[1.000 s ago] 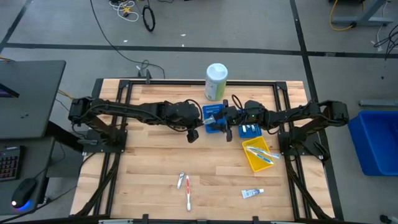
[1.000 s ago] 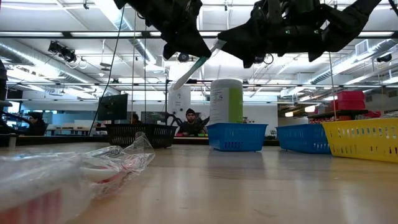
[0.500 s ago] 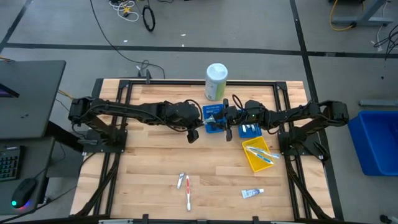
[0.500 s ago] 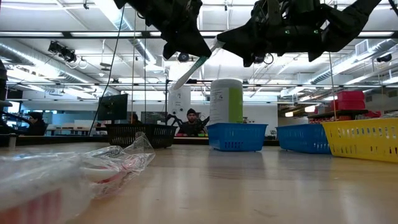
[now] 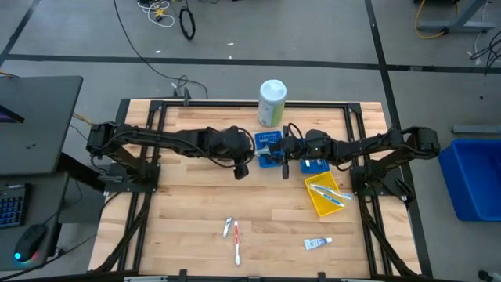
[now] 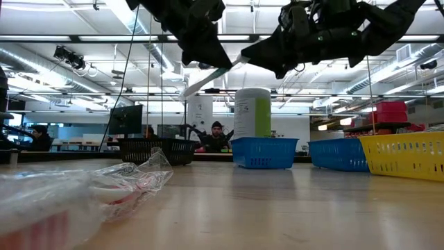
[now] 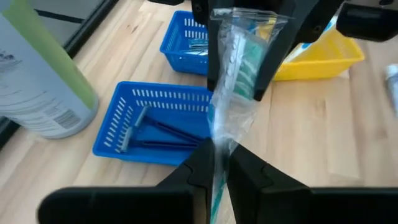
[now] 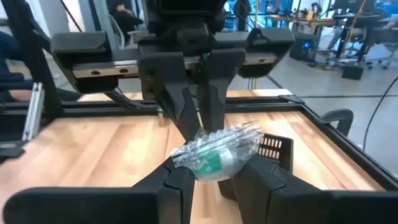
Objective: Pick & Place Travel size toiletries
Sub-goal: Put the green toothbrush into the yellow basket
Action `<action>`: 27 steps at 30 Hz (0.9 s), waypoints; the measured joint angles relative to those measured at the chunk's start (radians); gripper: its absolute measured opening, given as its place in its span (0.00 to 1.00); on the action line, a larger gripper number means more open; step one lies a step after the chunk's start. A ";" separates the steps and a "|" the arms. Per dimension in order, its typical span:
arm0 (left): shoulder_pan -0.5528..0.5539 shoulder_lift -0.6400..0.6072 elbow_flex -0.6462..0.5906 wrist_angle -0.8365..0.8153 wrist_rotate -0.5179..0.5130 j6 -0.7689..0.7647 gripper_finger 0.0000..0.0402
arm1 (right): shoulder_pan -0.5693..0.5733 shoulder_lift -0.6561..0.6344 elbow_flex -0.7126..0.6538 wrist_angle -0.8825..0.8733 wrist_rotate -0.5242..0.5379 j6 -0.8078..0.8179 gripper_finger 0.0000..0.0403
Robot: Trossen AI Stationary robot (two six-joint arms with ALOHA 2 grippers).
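Both arms meet mid-frame in the high view, above the blue bin (image 5: 268, 146). Left gripper (image 7: 214, 163) pinches one end of a wrapped green toothbrush (image 7: 236, 81); right gripper (image 8: 214, 163) pinches its head end. Toothbrush is held in the air between them, below the white-and-green canister (image 5: 272, 103).

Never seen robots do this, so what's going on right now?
Left gripper and right gripper both shut on wrapped toothbrush, held mid-air above blue razor bin. Nothing in the way.
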 joint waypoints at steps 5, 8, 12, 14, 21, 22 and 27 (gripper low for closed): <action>-0.001 -0.002 -0.005 -0.028 -0.033 0.017 0.17 | 0.041 -0.028 -0.001 -0.061 0.106 -0.039 0.23; 0.001 -0.001 -0.007 -0.028 -0.050 0.027 0.25 | 0.063 -0.050 -0.002 -0.150 0.179 -0.041 0.23; -0.001 -0.002 -0.007 -0.031 -0.077 0.018 0.35 | 0.099 -0.090 -0.003 -0.252 0.244 -0.032 0.23; -0.001 -0.002 -0.007 -0.029 -0.093 0.021 0.39 | 0.128 -0.130 -0.002 -0.307 0.278 -0.031 0.23; -0.001 -0.002 -0.007 -0.038 -0.098 0.018 0.44 | 0.324 -0.296 0.133 -0.866 0.486 0.150 0.23; -0.001 -0.002 -0.007 -0.038 -0.098 0.018 0.44 | 0.360 -0.310 0.162 -0.963 0.506 0.198 0.23; -0.001 -0.002 -0.007 -0.031 -0.105 0.018 0.43 | 0.554 -0.324 0.318 -1.437 0.577 0.454 0.23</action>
